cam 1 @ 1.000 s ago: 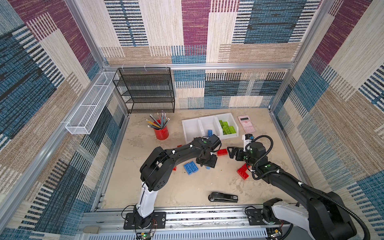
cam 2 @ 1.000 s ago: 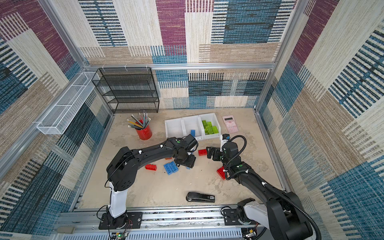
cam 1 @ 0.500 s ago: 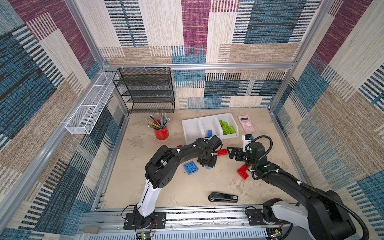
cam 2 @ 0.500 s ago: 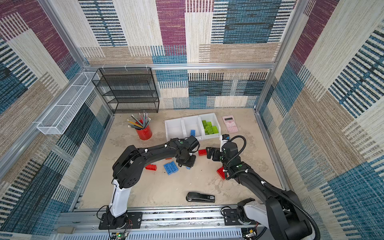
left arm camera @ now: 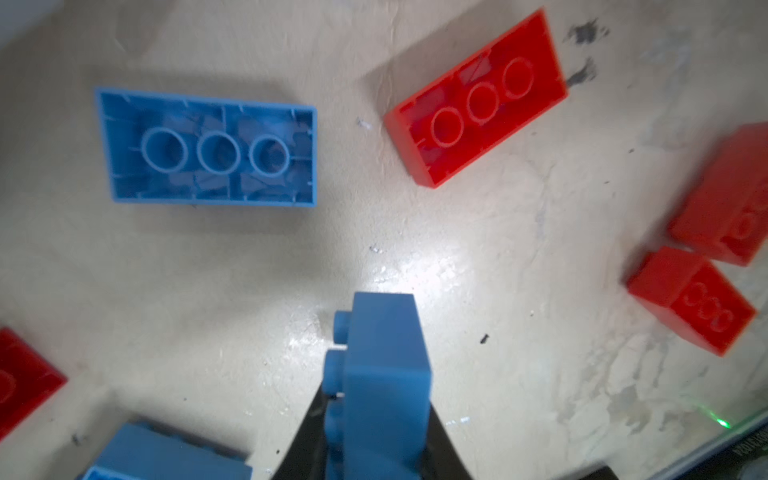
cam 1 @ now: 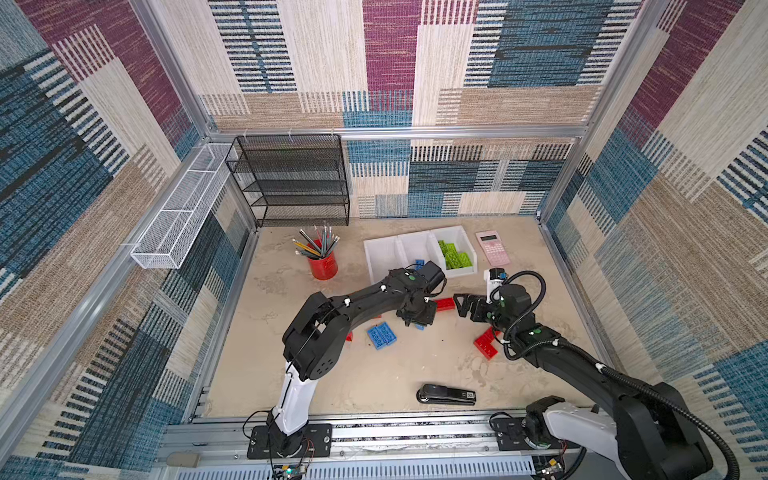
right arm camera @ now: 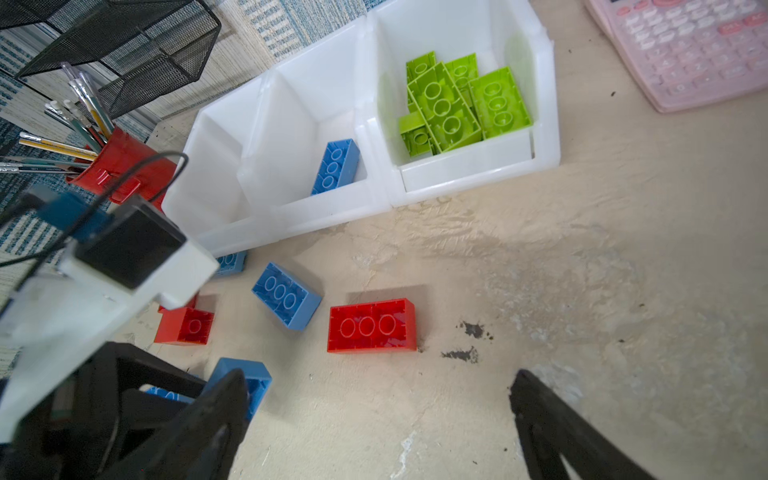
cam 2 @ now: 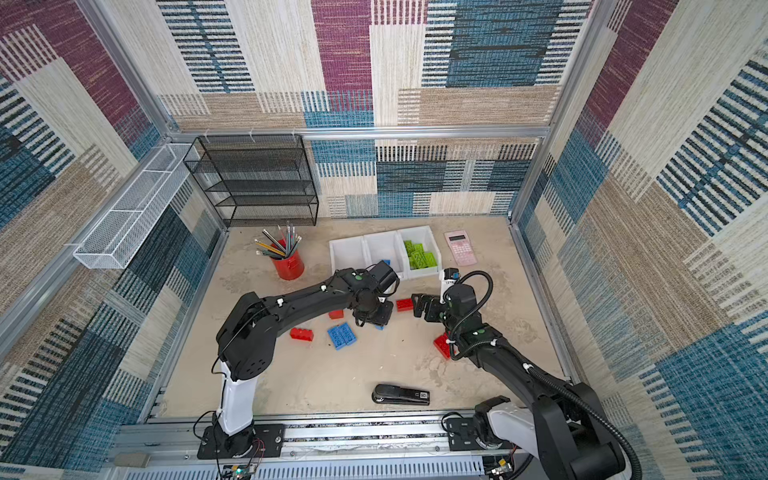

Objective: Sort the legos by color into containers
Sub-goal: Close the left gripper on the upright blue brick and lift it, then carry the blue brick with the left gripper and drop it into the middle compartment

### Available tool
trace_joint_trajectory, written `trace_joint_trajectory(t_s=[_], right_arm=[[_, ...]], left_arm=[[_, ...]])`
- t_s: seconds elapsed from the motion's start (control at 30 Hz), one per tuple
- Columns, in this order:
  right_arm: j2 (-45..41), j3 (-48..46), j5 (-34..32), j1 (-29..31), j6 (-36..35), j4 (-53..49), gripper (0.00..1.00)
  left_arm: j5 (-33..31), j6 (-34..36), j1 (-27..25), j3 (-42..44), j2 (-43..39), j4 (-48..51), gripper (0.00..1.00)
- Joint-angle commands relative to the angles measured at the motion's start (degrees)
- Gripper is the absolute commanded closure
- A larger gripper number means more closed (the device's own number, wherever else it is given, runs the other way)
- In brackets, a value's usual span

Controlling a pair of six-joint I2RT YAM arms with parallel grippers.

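**Left wrist view: left claw (left arm camera: 374, 419) pinches a blue brick (left arm camera: 386, 345)**

The claw's fingers are pressed onto the brick's two faces, holding it edge-on over the middle of the worktop (cam 1: 374, 374), on the near side of the white bins (right arm camera: 457, 174). Loose bricks (left arm camera: 208, 149) lie around it. Green bricks (right arm camera: 453, 104) lie in the right bin and a second blue brick (right arm camera: 336, 166) in the middle one. The right claw (right arm camera: 374, 390) is spread wide, facing a red brick (right arm camera: 371, 326).

fingers (left arm camera: 305, 451) pinching blue lego (left arm camera: 382, 386), red lego (left arm camera: 478, 99) beyond
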State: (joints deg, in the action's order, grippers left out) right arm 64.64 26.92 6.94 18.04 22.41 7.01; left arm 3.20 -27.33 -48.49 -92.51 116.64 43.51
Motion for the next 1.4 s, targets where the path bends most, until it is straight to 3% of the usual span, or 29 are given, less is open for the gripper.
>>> trace_joint_trajectory(t_s=[0.0,0.33,0.87,1.13,1.27,1.37], right_arm=[[-0.22,-0.09,0.48,0.06,0.24,2.22,0.00],[0.95,0.14,0.96,0.06,-0.08,2.75,0.00],[2.43,-0.09,1.74,0.04,-0.97,5.47,0.00],[1.29,-0.69,2.27,0.06,-1.54,6.19,0.00],[0.53,-0.89,2.61,0.06,-1.84,5.99,0.01],[0.10,-0.67,3.62,0.10,-2.42,5.74,0.00]], left_arm=[[-1.15,2.31,1.40,-2.76,-1.02,2.20,0.81],[0.82,6.75,7.01,-17.62,4.14,5.19,0.82],[5.70,8.52,13.69,-45.13,22.12,9.84,0.82],[8.61,6.33,15.61,-50.10,27.16,8.92,0.82],[9.55,6.15,15.79,-51.29,28.46,8.90,0.74],[9.63,5.97,15.81,-51.80,28.45,8.97,0.59]])
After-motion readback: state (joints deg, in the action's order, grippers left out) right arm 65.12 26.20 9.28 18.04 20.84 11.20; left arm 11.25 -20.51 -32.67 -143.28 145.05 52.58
